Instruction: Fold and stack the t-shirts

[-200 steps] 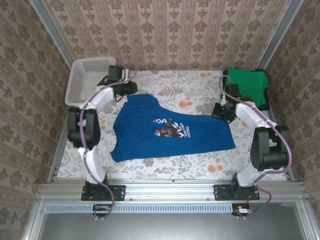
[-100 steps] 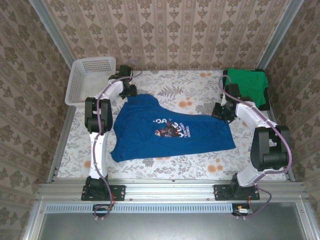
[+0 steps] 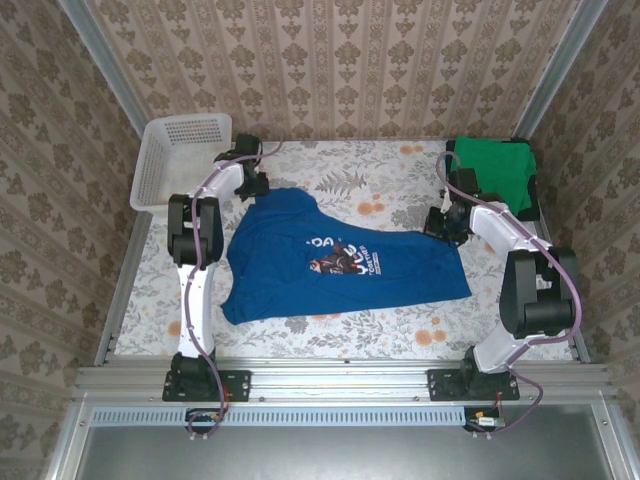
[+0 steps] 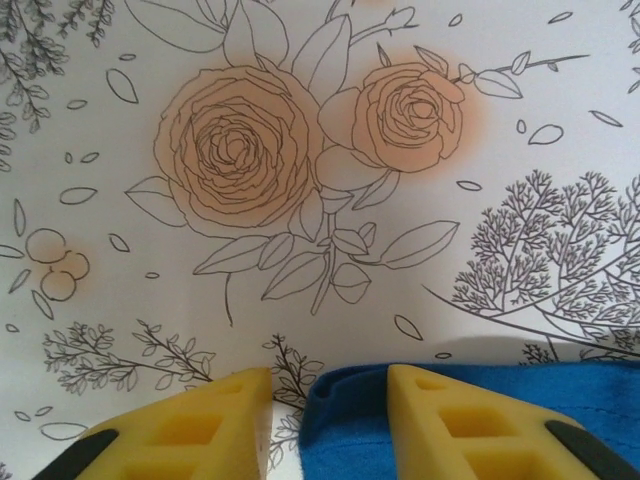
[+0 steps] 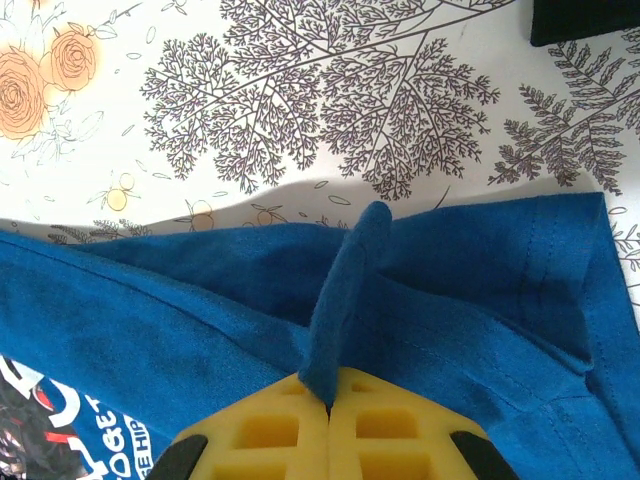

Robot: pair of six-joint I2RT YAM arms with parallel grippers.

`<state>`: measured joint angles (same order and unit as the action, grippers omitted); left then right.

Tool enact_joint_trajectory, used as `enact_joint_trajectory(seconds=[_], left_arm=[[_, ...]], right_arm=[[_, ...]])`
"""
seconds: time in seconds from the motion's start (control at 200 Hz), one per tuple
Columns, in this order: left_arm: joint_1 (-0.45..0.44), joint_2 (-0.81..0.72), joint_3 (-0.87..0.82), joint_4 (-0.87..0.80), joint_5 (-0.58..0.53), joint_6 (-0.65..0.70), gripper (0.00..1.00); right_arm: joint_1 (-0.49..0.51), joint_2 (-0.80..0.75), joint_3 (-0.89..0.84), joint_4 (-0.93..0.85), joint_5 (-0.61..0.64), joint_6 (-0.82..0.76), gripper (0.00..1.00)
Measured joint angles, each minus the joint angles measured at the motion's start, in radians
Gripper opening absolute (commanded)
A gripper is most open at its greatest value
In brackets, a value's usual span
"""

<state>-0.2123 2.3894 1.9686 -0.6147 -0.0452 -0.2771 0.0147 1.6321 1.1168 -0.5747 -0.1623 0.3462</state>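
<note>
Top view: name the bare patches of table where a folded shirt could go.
Free: the far middle strip between the basket and the green t-shirt, beyond the blue t-shirt; also the near strip before it. Crowded: both far corners and the centre.

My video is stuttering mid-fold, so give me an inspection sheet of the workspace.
Surface: floral tablecloth, flat.
Job's things: blue t-shirt spread at centre; green t-shirt lying on dark t-shirt, far right corner.
Clutter: white basket, far left corner.
End effectors: left end effector open astride the blue shirt's edge; right end effector shut on a pinched fold of it.
Cables: purple cables running along both arms.
Surroundings: wallpapered walls, metal frame.
</note>
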Motion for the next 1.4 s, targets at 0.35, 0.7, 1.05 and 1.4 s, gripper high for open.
enact_joint_trajectory(seconds=[0.35,0.7,1.05,1.4], left_arm=[[0.002,-0.02,-0.027,0.042,0.066,-0.013,0.0],[-0.013,-0.381,-0.109,0.033,0.14,0.03,0.0],[-0.016,-0.913,-0.596,0.164,0.251,0.043,0.0],[-0.008,-1.319,-0.998,0.184,0.275,0.007,0.0]], right_arm=[[0.0,0.0,0.009,-0.001,0.0,-0.003,0.02],[-0.006,0.093,0.189,-0.037,0.001,-0.004,0.01],[-0.009,0.137,0.314,-0.114,0.034,-0.045,0.01],[-0.018,0.08,0.177,-0.134,0.05,-0.063,0.06]])
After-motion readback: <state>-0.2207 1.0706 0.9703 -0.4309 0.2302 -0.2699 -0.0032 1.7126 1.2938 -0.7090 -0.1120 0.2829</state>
